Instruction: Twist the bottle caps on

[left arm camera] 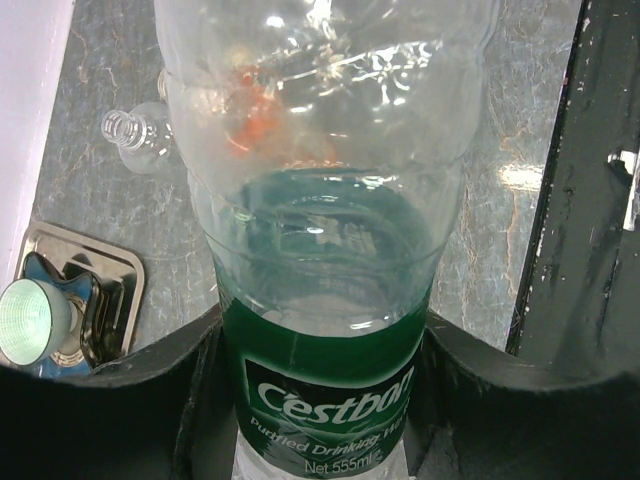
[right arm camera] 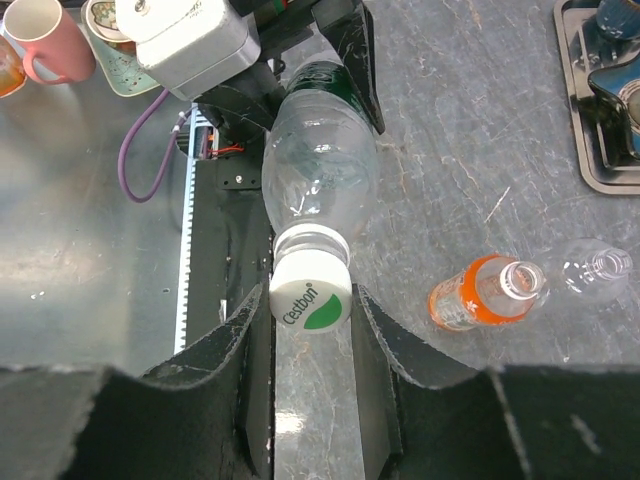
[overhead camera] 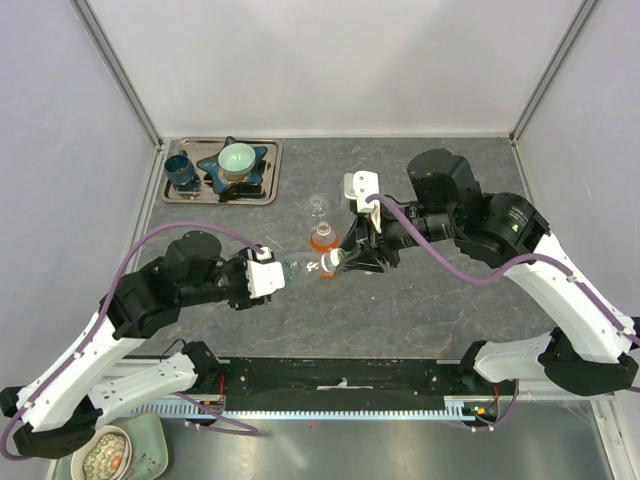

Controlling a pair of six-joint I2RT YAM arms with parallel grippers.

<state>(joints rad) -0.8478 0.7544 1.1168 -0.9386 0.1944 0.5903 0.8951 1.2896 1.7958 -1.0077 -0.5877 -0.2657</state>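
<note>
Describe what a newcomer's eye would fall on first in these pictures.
The green-labelled clear bottle is held tilted, cap end up, over the middle of the table. The left claw grips its body and the right claw is closed on its white cap. Just beyond it sit an uncapped orange bottle and a small clear bottle, also open.

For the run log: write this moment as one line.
left hand: holds green-label bottle tilted | right hand: shut on white cap at its mouth | orange bottle, small clear bottle: standing, uncapped
</note>
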